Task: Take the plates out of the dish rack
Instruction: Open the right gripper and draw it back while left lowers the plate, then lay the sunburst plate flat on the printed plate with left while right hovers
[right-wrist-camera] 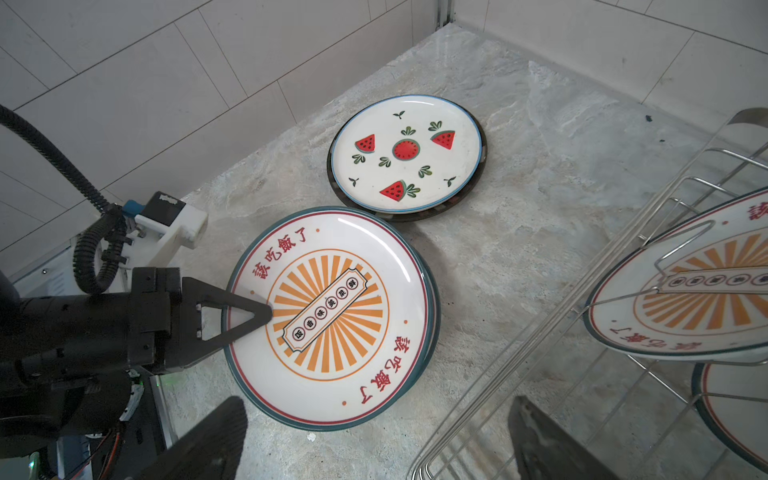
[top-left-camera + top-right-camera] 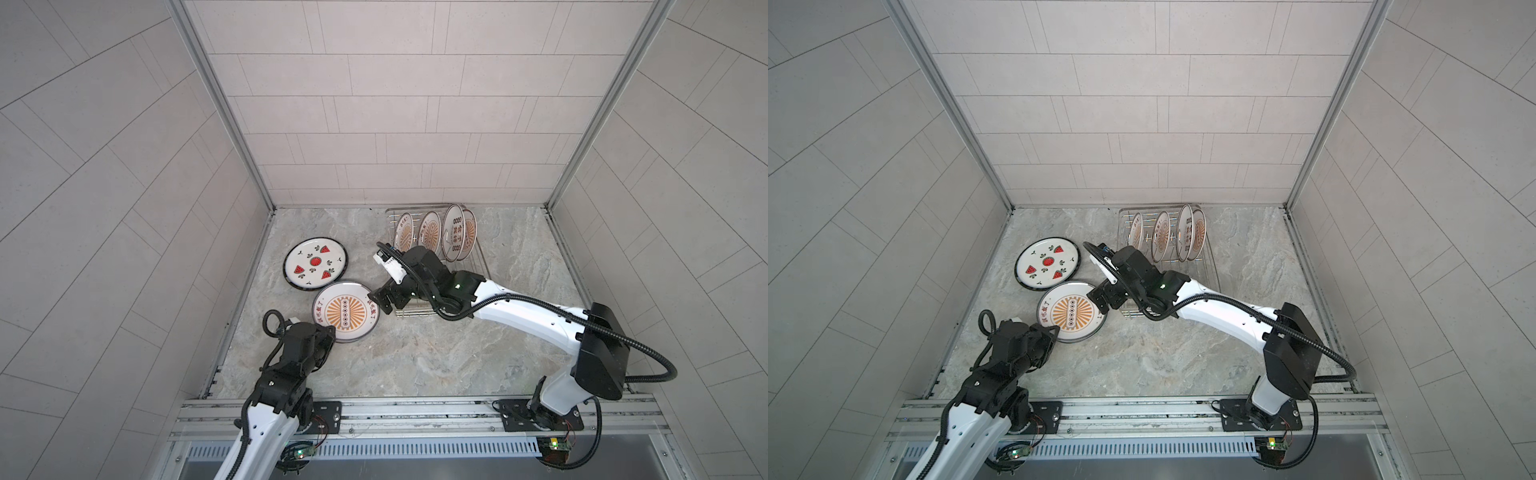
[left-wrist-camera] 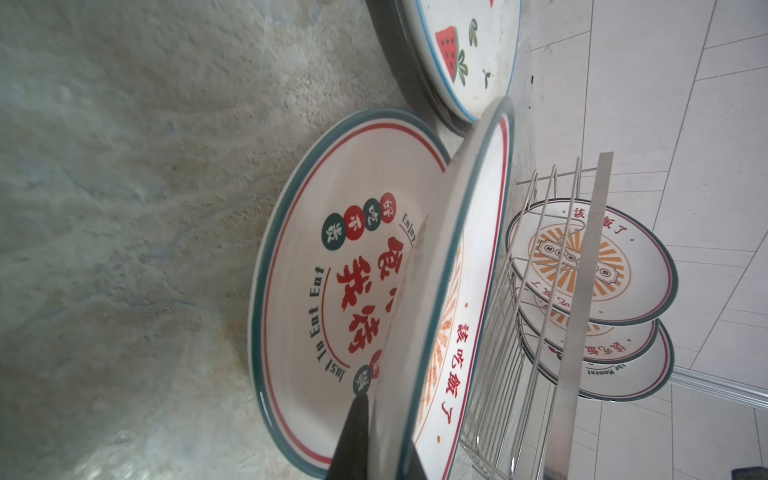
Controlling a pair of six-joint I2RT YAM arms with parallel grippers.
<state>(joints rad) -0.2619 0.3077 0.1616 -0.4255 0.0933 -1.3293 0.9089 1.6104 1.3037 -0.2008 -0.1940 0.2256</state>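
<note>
- silver wire dish rack (image 2: 482, 266) sits at the back right of the grey marbled tabletop (image 2: 415, 353). its long axis runs from the back wall toward the robot.
- four round white plates (image 2: 430, 232) stand on edge in the rack's far end. rims up, printed faces turned toward the left arm's side. the near end of the rack is bare wire.
- left of the rack, a white watermelon-slice plate (image 2: 315, 262) lies flat, face up, on a dark-rimmed plate.
- just nearer, a white orange-sunburst plate (image 2: 345, 311) lies face up over a white plate with red characters (image 3: 332, 291). its gripped edge is lifted off that plate.
- left gripper (image 1: 257, 313) is clamped on the near-left rim of that sunburst plate, one finger on the face.
- right gripper (image 2: 380, 301) hangs with jaws spread wide, holding nothing, between that plate and the rack's near end.
</note>
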